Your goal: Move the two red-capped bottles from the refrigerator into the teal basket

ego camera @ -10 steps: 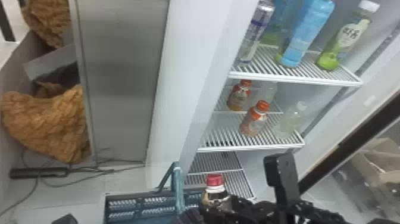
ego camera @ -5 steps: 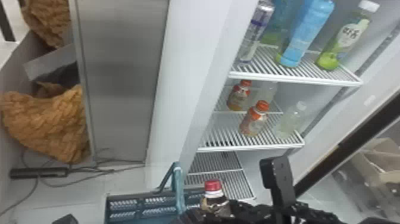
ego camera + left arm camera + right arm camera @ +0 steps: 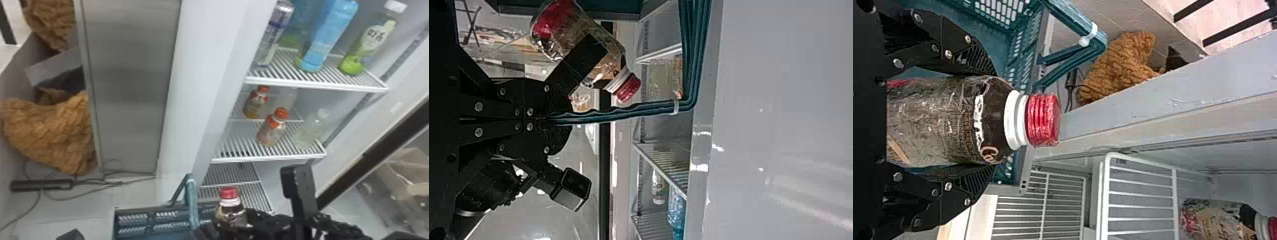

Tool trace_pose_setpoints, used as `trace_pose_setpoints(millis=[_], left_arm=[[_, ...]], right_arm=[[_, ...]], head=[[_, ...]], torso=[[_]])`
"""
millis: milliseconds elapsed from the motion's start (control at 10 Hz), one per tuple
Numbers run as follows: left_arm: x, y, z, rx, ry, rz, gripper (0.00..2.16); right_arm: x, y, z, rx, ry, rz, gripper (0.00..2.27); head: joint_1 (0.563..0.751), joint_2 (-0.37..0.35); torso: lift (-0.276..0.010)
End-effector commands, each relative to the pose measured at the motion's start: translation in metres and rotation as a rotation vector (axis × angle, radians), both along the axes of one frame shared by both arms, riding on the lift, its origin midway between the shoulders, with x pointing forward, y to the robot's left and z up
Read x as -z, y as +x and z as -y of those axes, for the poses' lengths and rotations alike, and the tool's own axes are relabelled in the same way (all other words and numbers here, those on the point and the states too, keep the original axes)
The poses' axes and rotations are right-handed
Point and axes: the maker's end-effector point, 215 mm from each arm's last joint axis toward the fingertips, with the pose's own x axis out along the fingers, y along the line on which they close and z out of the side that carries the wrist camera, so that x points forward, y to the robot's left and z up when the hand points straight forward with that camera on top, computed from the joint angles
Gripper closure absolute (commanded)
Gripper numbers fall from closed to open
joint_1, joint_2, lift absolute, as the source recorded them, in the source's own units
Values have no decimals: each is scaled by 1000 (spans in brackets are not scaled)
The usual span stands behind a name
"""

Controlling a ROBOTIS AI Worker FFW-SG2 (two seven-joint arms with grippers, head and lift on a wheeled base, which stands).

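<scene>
Grey metal panel (image 3: pixel 127 89) at eleven o'clock in the head view, with brown woven cloth (image 3: pixel 48 134) at nine o'clock. White refrigerator wall (image 3: pixel 204 63) stands at twelve o'clock. Bottles line the racks: a blue bottle (image 3: pixel 330 38) and a green-bottomed bottle (image 3: pixel 367 48) at two o'clock, a juice bottle (image 3: pixel 273 127) with an orange cap at three.

Teal basket (image 3: pixel 162 208) sits at seven o'clock. Its handle (image 3: pixel 192 204) is raised; the left gripper (image 3: pixel 204 231), at six o'clock, is closed on it. Right gripper (image 3: pixel 242 220), toward five o'clock, grips a red-capped bottle (image 3: pixel 229 209) by its sides, one finger each side in the right wrist view, cap up. This bottle is just beside the handle and, in the right wrist view, is in front of the basket. Another bottle with a red cap (image 3: pixel 1220 220) stands inside the refrigerator.
</scene>
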Motion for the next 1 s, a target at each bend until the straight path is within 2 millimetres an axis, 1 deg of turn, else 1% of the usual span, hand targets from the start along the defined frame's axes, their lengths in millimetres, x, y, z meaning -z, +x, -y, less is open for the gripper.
trace_pose_setpoints(millis=[0, 300, 400, 800, 900], left_arm=[[0, 0, 0, 0, 0, 0, 1156], [0, -1, 1, 4, -1, 0, 1156], [0, 0, 1, 2, -1, 0, 1156], [0, 0, 1, 2, -1, 0, 1156], [0, 0, 1, 2, -1, 0, 1156]], right_arm=[[-2, 4, 1, 5, 1, 17, 470], [-7, 8, 1, 9, 3, 39, 229], [-7, 8, 1, 9, 5, 44, 186], [-22, 23, 3, 27, 10, 124, 176], [-29, 29, 5, 35, 10, 158, 176]], head=[[695, -350], [695, -350], [695, -350], [695, -350], [695, -350]], torso=[[-224], [-224], [-224], [-224], [-224]])
